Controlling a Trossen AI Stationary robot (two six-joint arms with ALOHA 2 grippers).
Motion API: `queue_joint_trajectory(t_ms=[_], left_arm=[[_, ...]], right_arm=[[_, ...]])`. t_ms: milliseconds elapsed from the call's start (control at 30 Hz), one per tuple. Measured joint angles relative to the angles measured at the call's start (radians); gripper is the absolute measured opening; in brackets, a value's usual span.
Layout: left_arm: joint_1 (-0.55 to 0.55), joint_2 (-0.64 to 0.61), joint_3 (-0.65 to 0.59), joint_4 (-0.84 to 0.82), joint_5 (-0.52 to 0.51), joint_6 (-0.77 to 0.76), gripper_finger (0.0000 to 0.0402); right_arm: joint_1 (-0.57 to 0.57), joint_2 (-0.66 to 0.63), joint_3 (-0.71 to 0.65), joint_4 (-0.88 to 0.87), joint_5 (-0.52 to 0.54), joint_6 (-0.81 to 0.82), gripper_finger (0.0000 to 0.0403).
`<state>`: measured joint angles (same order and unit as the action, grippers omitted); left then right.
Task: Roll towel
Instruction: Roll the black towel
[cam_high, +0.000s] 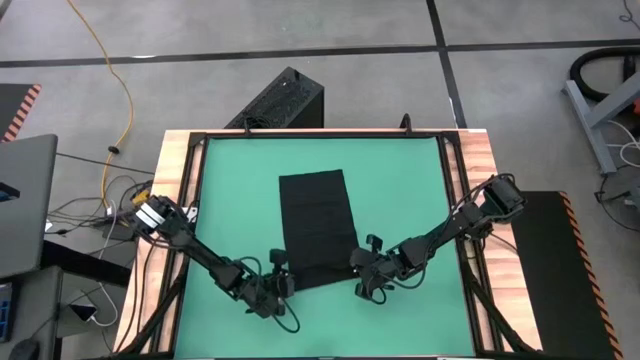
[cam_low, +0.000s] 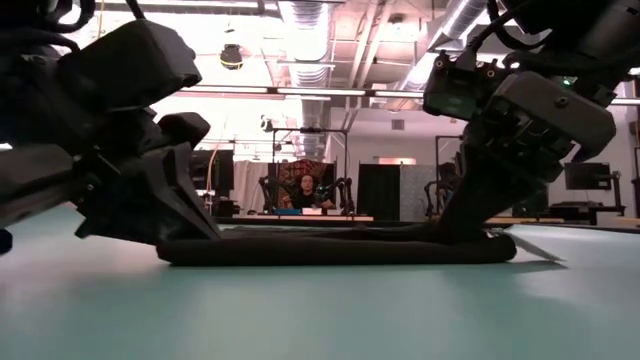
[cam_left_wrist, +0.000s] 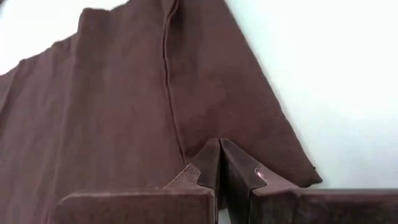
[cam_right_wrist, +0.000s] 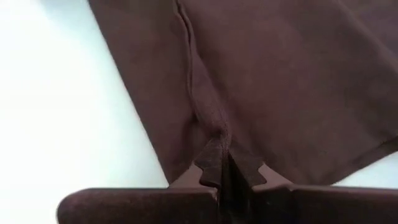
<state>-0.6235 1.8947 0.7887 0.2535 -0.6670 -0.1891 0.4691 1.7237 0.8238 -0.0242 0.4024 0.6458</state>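
Note:
The black towel lies spread on the green mat, its long side running from far to near. In the low view its near end shows as a low, thick ridge. My left gripper is shut at the towel's near left corner, with its tips down on the cloth. At the near right corner my right gripper is shut on the towel. My left gripper has its shut fingertips on the towel close to the near left corner, slanting down from the near left. Whether any cloth sits between the fingers I cannot tell. My right gripper pinches a raised ridge of cloth between its two fingers, near the towel's near right corner. The fingers slant down from the near right. The rest of the towel lies flat on the mat.
A black vented box stands just beyond the table's far edge. A black frame borders the mat. Cables and a laptop lie off the left side. A person sits far back in the room.

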Motion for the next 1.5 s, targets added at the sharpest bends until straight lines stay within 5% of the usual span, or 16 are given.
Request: queue_joint_trajectory(t_ms=[467,667,833,1167,1500], left_arm=[[-0.033,0.003,0.0,-0.085,0.006,-0.067,0.0],[-0.033,0.002,0.002,-0.125,0.006,-0.058,0.0],[-0.033,0.001,0.002,-0.135,0.008,-0.043,0.0],[-0.041,0.002,0.001,-0.15,0.023,-0.04,0.0],[-0.051,0.002,0.001,-0.199,0.016,-0.069,0.0]], right_arm=[[0.085,-0.081,0.001,-0.073,0.175,-0.048,0.0161],[0.151,-0.175,0.002,0.007,0.263,-0.32,0.0196],[0.193,-0.12,0.003,0.148,0.227,-0.518,0.0189],[0.137,0.071,0.001,0.147,0.232,-0.463,0.0094],[0.123,0.08,0.001,0.126,0.205,-0.323,0.0085]])
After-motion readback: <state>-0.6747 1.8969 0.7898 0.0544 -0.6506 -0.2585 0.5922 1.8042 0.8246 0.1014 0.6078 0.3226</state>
